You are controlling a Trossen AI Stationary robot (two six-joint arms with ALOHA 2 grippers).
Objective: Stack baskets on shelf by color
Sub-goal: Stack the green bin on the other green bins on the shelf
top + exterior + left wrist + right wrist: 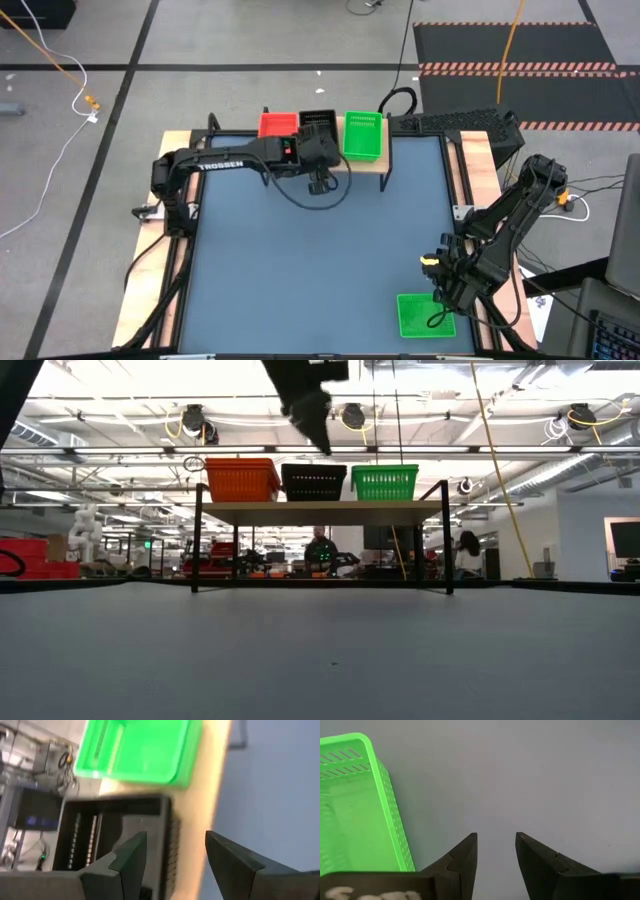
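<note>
While jaws gape, black basket underneath.

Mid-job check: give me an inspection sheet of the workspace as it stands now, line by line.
Surface: blue table, mostly bare.
Job's things: red stack, black stack and green stack side by side on the shelf; one green basket on the table at the near right corner.
Clutter: nothing seen.
Grippers: left gripper part open, just in front of the black stack; right gripper part open, over bare table just beside the lone green basket.
Cables: black cable loop hanging under the left arm; yellow and white cords on the floor.
Surroundings: people and benches beyond the shelf.
</note>
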